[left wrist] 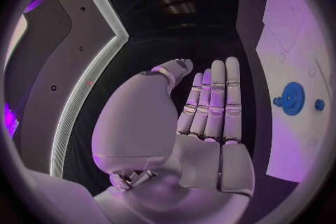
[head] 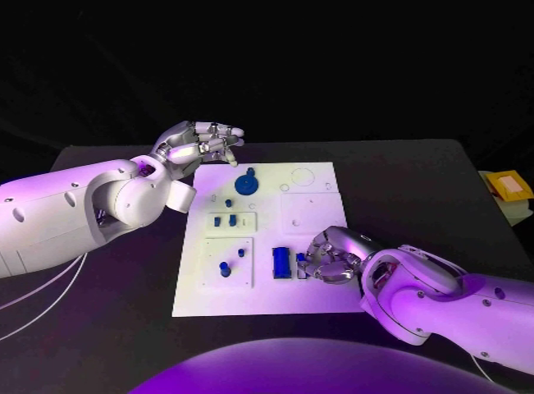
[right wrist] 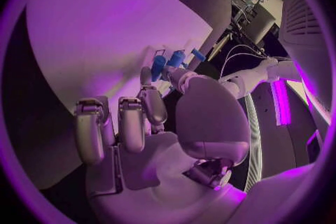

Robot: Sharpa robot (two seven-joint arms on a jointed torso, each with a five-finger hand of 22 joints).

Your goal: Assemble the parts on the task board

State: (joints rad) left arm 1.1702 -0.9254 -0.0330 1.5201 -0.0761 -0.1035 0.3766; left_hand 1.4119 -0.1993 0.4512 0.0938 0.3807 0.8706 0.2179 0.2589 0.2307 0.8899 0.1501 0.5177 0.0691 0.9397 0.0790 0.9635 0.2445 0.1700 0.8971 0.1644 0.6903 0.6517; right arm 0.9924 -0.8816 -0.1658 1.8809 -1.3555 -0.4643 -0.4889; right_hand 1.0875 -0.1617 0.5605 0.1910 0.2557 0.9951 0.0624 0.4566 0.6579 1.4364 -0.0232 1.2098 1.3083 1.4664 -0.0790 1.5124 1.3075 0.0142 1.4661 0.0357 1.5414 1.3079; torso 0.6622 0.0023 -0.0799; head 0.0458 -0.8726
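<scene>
We saw the left robot hand (head: pixel 202 144) raised near the far left corner of the task board (head: pixel 314 226), over the black counter (head: pixel 432 189); in its wrist view its fingers (left wrist: pixel 213 103) lay straight and side by side with nothing in them. On the task board, which lay flat at the middle of the counter, a blue gear-shaped part (head: pixel 248 182) stood near the far edge, just beside that hand. Closer to us, small blue pegs (head: pixel 225 221) sat along the board's left side, and a larger blue block (head: pixel 281 262) lay near its near edge. At that block's right side the right robot hand (head: pixel 328 256) was raised above the board with its fingers curled; its wrist view showed the fingertips (right wrist: pixel 148 79) at some small blue parts (right wrist: pixel 173 59), but we could not tell whether it gripped any.
</scene>
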